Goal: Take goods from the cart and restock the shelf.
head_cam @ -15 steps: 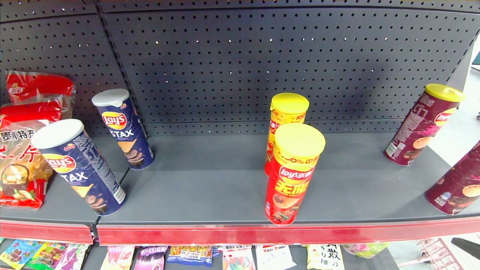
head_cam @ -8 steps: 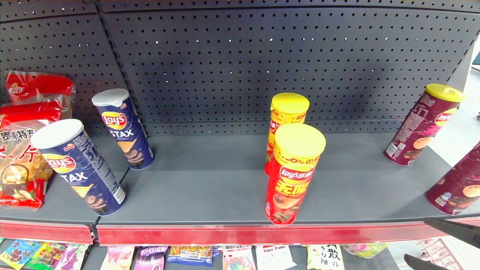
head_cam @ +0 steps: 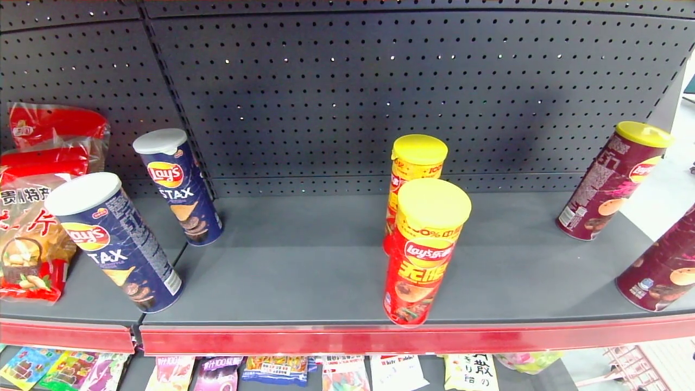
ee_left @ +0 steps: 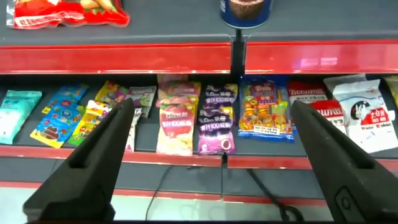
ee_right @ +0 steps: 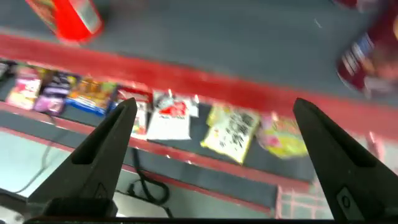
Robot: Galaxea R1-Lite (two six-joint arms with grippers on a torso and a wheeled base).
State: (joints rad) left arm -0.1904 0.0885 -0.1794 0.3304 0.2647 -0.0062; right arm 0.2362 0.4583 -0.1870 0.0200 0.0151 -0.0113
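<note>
On the grey shelf (head_cam: 304, 271) stand two blue chip cans (head_cam: 117, 241) (head_cam: 179, 187) at the left, two red-and-yellow cans (head_cam: 426, 252) (head_cam: 414, 163) one behind the other in the middle, and two maroon cans (head_cam: 611, 182) (head_cam: 659, 269) at the right. My left gripper (ee_left: 211, 134) is open and holds nothing, in front of the lower shelf's candy bags (ee_left: 214, 118). My right gripper (ee_right: 214, 134) is open and holds nothing, below the red shelf edge (ee_right: 186, 78), facing snack bags (ee_right: 233, 130) on the lower shelf.
Red snack bags (head_cam: 32, 217) fill the shelf's far left. A wide bare stretch lies between the blue and red cans. A black perforated back panel (head_cam: 347, 92) closes the shelf behind. A pink wire cart (head_cam: 632, 369) shows at the lower right.
Half a second ago a dark gripper finger showed at the head view's lower right corner; it has since dropped out of that view. The cans have not moved.
</note>
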